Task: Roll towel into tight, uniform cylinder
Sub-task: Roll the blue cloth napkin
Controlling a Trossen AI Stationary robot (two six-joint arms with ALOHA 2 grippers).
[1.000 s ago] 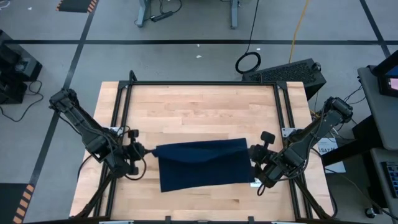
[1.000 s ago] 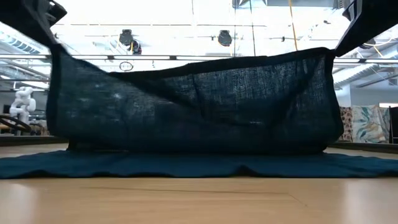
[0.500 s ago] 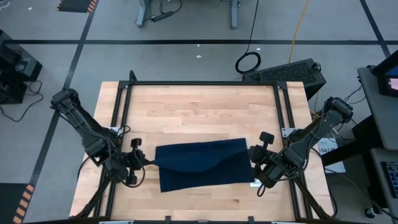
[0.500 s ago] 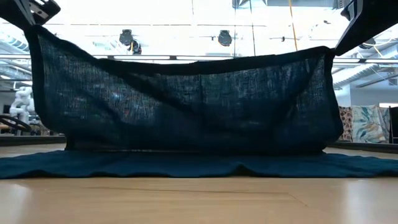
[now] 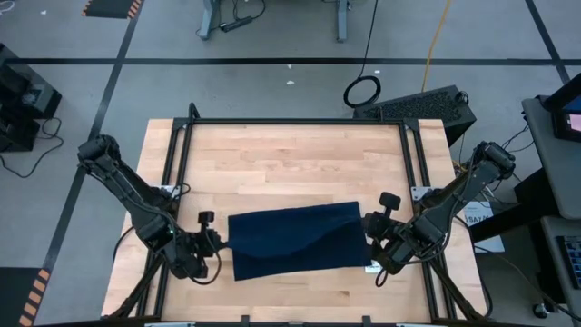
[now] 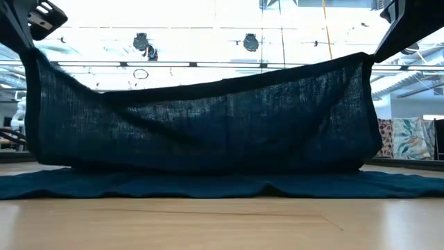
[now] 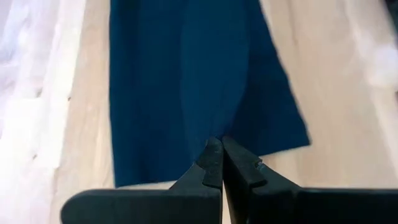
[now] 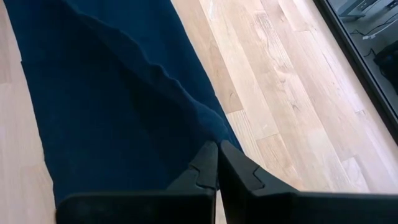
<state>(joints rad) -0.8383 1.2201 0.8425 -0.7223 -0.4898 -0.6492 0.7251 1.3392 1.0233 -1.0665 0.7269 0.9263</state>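
Dark fingers of the left tool (image 5: 221, 242) are pinched shut on the left end of the towel (image 5: 300, 238), and the right tool (image 5: 366, 229) is pinched shut on the right end. In each wrist view the two fingertips (image 7: 219, 163) meet with navy cloth caught between them, and the towel runs away from the tips across the wood. Between the two tools the gripped edge is lifted off the worktop (image 5: 290, 163) and hangs as a sagging sheet; seen from the low view, this raised part (image 6: 208, 125) dips lower toward its left half and stands higher where the right arm holds it. Beneath the raised sheet, the rest of the towel lies flat on the wood as a wide strip (image 6: 208, 185) spreading past both held ends.

From above, the towel sits in the near half of the worktop, midway between the arms, with a curved fold line crossing it. A black metal frame (image 5: 295, 122) borders the wood on all sides. Beyond the far edge, on the grey floor, lie a coiled black cable (image 5: 362, 91) and a dark keyboard-like box (image 5: 427, 104).

At table height, the hanging cloth blocks most of the room behind, and both tools are cut off at the upper corners. Any white tag on the towel cannot be made out.
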